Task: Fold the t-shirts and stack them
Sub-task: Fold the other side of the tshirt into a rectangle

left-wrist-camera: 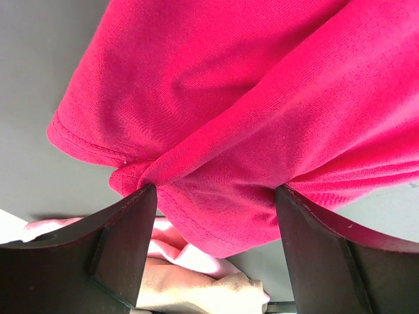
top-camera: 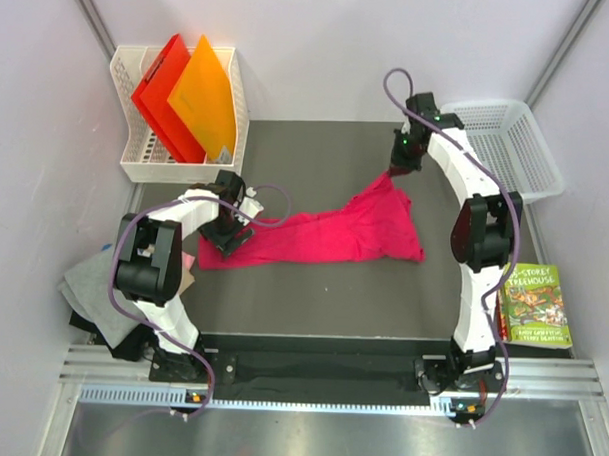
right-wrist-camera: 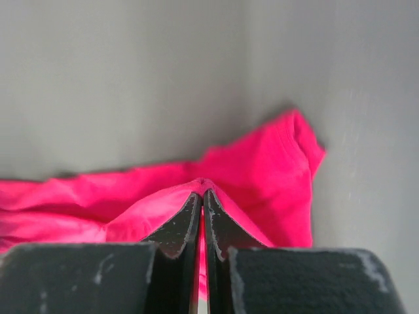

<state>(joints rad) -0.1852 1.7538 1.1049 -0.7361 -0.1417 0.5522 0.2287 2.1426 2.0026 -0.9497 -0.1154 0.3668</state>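
Observation:
A bright magenta t-shirt [top-camera: 334, 231] lies crumpled and stretched across the dark mat [top-camera: 312, 298]. My right gripper [top-camera: 395, 171] is at the shirt's far right corner, shut on a pinch of magenta cloth [right-wrist-camera: 262, 163] that peaks at its tips [right-wrist-camera: 201, 190]. My left gripper [top-camera: 227, 240] is at the shirt's left end, its jaws wide apart with the bunched hem [left-wrist-camera: 216, 131] between the fingertips [left-wrist-camera: 216, 196]. Off the mat's left edge lies a pile of folded shirts: grey [top-camera: 87, 285], pale pink [left-wrist-camera: 190, 252] and tan [left-wrist-camera: 196, 288].
A white rack [top-camera: 137, 162] with a red folder [top-camera: 164, 93] and an orange folder [top-camera: 209, 100] stands at the back left. At the back right is a white basket [top-camera: 512, 145]. A green-covered book [top-camera: 537, 306] lies by the right arm.

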